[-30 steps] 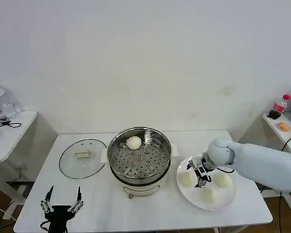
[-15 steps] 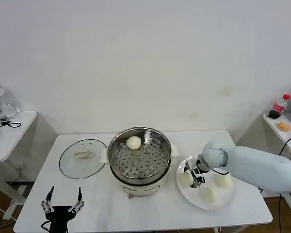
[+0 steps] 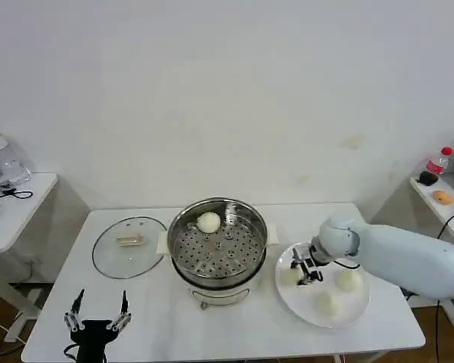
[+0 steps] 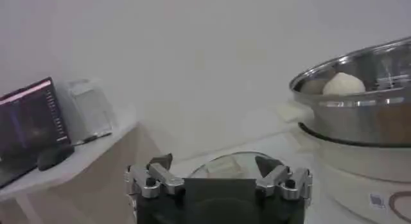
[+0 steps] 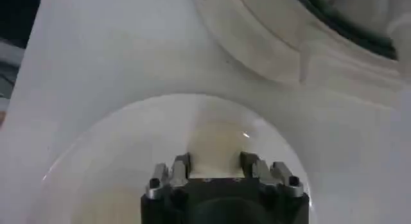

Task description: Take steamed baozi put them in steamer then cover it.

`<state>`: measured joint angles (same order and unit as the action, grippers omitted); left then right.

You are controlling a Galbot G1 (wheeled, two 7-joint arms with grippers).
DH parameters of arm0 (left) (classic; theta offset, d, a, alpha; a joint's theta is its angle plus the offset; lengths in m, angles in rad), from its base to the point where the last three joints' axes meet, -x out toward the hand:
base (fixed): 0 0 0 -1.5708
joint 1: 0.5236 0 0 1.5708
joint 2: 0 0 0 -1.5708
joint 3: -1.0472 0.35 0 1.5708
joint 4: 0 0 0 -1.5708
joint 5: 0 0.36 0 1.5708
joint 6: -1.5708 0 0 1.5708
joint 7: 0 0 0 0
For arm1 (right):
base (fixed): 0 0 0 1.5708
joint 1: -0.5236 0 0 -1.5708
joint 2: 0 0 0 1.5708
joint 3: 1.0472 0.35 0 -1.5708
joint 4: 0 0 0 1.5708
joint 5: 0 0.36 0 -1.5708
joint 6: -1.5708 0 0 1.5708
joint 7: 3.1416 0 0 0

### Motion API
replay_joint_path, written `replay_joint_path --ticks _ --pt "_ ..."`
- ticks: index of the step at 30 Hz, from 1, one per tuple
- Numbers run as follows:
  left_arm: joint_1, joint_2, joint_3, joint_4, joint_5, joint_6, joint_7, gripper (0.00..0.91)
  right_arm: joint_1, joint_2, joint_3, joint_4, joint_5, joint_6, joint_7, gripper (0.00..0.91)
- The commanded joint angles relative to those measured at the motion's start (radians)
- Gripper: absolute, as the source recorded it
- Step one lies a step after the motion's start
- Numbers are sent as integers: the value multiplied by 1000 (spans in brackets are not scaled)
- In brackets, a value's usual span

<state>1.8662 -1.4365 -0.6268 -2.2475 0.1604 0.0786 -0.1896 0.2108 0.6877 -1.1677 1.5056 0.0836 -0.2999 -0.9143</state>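
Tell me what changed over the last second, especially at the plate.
The right end effector swung from the middle of the plate toward its steamer-side bun, and now grips that bun between part-closed fingers. Unchanged: one bun in the steamer, cover on the table, left end effector parked open.

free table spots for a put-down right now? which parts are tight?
Bare table behind the plate, and the front strip between the left claw and the steamer. Tight: the cover sits close beside the steamer; the right claw is low over a baozi on the plate, two more alongside.
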Motion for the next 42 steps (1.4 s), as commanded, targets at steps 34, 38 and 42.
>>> replay_joint_path --ticks 34,38,42 --pt "-29 5 -52 -53 -23 4 -11 907 385 459 -25 3 404 -207 50 554" --pt "-34 2 -67 -55 -28 3 -16 907 343 531 -52 -31 421 -234 74 564" --pt "-32 2 -69 -61 -32 3 -16 907 311 578 -83 -55 432 -255 89 564"
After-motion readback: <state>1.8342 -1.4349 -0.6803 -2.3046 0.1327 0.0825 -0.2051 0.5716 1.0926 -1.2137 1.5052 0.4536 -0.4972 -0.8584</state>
